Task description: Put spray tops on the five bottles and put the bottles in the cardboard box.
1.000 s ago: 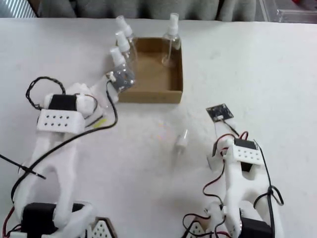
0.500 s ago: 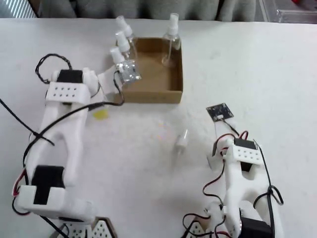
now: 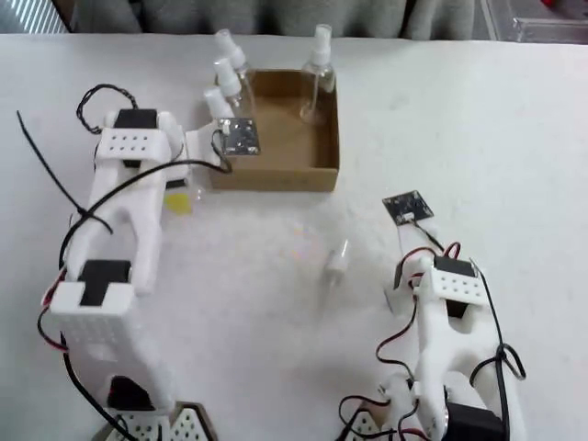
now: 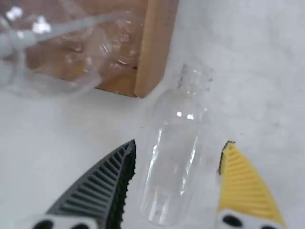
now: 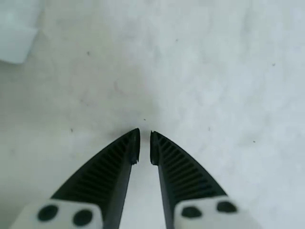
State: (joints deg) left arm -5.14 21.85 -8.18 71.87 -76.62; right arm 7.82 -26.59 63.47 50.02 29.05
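The cardboard box (image 3: 323,156) stands at the back middle of the table. Three clear bottles with spray tops (image 3: 223,75) lean at its left side, and one more (image 3: 319,69) stands in its back right corner. A topless clear bottle (image 4: 174,148) lies on the table beside the box's front corner (image 4: 151,52). My left gripper (image 4: 180,144) is open around it, with the black finger (image 4: 102,191) and the yellow finger (image 4: 243,186) on either side, not touching. A loose spray top (image 3: 338,260) lies mid-table. My right gripper (image 5: 145,138) is shut over bare table.
A capped bottle (image 4: 43,67) inside the box shows through the left wrist view. The right arm (image 3: 448,294) sits at the front right, with its small camera board (image 3: 408,209) ahead of it. A pale object (image 5: 16,40) lies beyond the right gripper.
The left arm has stretched away from the front of the table toward the box's front left corner. The right arm and the loose spray top have not moved.
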